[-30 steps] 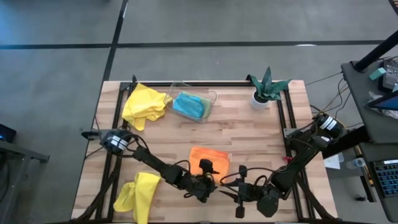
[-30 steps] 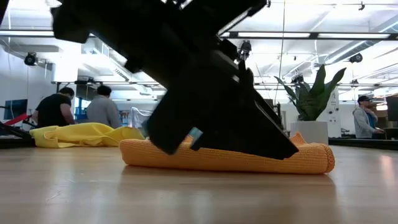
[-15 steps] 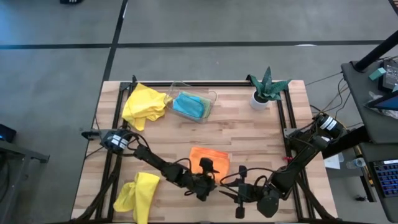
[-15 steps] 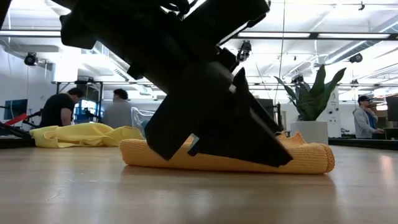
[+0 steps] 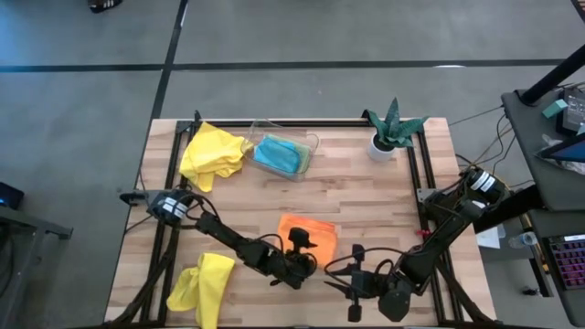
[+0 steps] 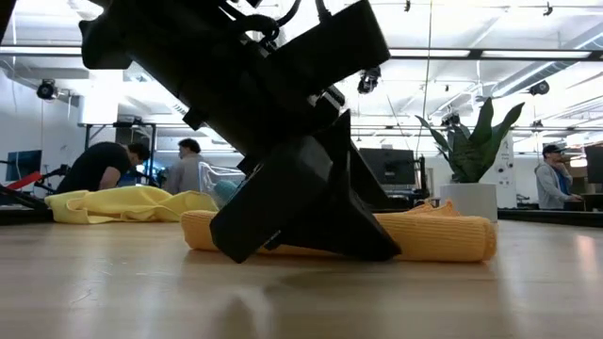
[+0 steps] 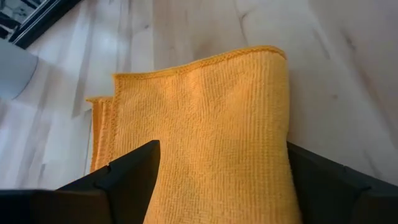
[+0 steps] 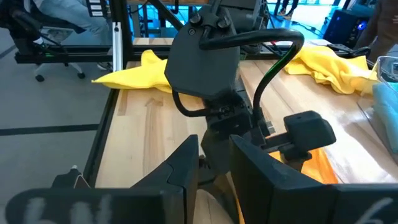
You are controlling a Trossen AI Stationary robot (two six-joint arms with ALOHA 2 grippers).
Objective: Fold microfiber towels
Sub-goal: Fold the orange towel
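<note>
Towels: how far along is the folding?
Done: orange towel lies folded mid-table. In hand: left claw open over its near edge; right claw holds nothing. Left: two yellow towels, crumpled at the far left and near left; blue towel sits in the tray.

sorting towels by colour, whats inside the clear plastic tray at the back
The clear tray holds a turquoise blue towel, bunched rather than folded flat. Greenish cloth shows at its edges, too little to identify. Whatever lies underneath the blue towel is covered.
</note>
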